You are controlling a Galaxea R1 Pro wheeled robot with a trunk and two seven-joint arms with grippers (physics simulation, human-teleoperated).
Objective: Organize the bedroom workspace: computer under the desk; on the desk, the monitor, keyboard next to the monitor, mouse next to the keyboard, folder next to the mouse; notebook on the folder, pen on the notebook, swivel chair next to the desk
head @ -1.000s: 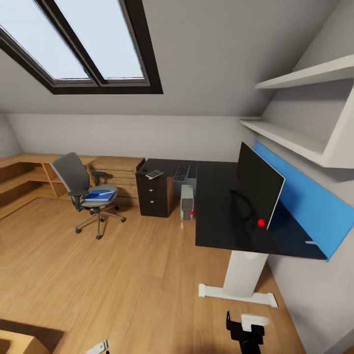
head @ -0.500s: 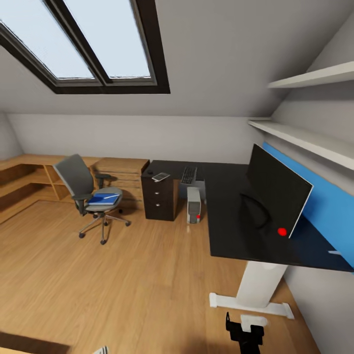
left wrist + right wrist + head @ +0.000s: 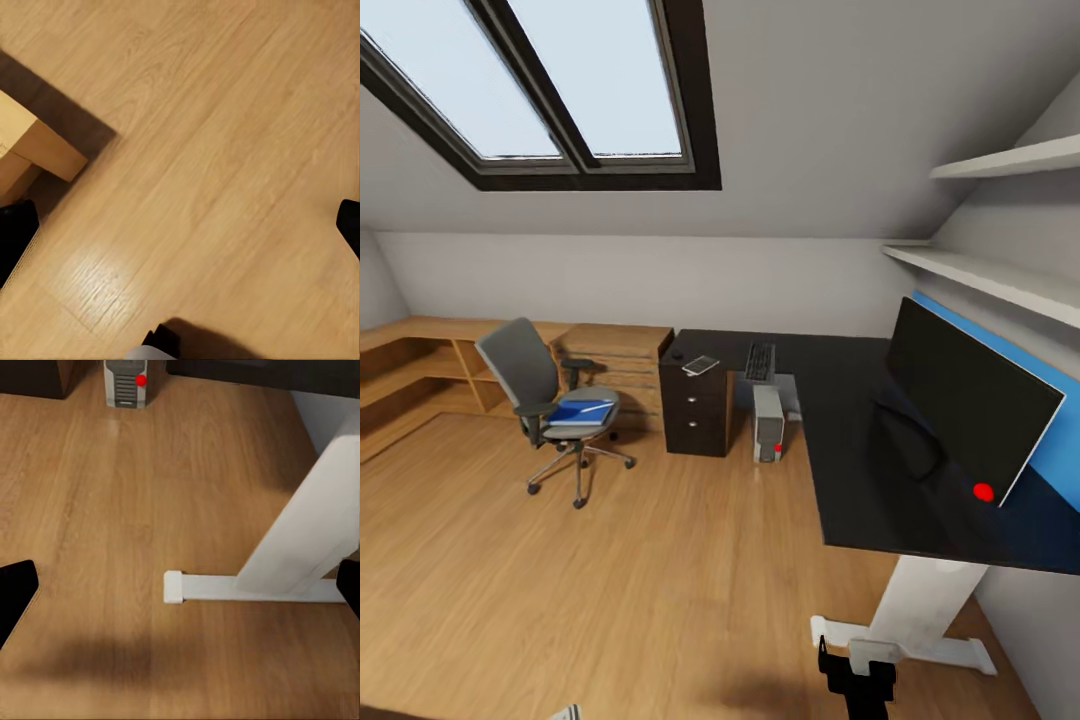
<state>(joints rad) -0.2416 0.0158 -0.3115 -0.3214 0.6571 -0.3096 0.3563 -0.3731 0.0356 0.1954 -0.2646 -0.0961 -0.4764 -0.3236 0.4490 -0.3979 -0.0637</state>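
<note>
In the right wrist view we see our right hand (image 3: 180,585) spread wide, its two dark fingertips (image 3: 16,589) at opposite edges with wooden floor and the white desk leg and its foot between them; it holds nothing. In the left wrist view our left hand (image 3: 180,229) is likewise wide open and empty over the floor, beside a light wooden box corner (image 3: 41,142).

From the head view, the L-shaped black tabletop (image 3: 860,470) runs along the right wall and turns toward the far wall. The monitor (image 3: 970,395) stands on its near right part, upright on its stand, its long axis running along the blue wall panel (image 3: 1060,420) behind it, screen facing the room. The keyboard (image 3: 760,361) lies on the far part of the tabletop, well apart from the monitor, its long axis pointing from us toward the far wall. The notebook (image 3: 701,365) lies flat on the far left end, above the black drawers (image 3: 698,415), turned at a slant. A small dark thing near it may be the mouse (image 3: 677,353); we cannot tell for sure. The pen is too small for us to make out.

The computer (image 3: 768,423) stands upright on the floor under the tabletop, just right of the drawers, its front facing us. In the right wrist view the same tower (image 3: 126,382) sits beyond the white desk leg (image 3: 300,540).

The swivel chair (image 3: 550,405) stands well left of the tabletop, its seat turned toward the right. The blue folder (image 3: 582,411) lies flat on the seat, long axis across it.
</note>
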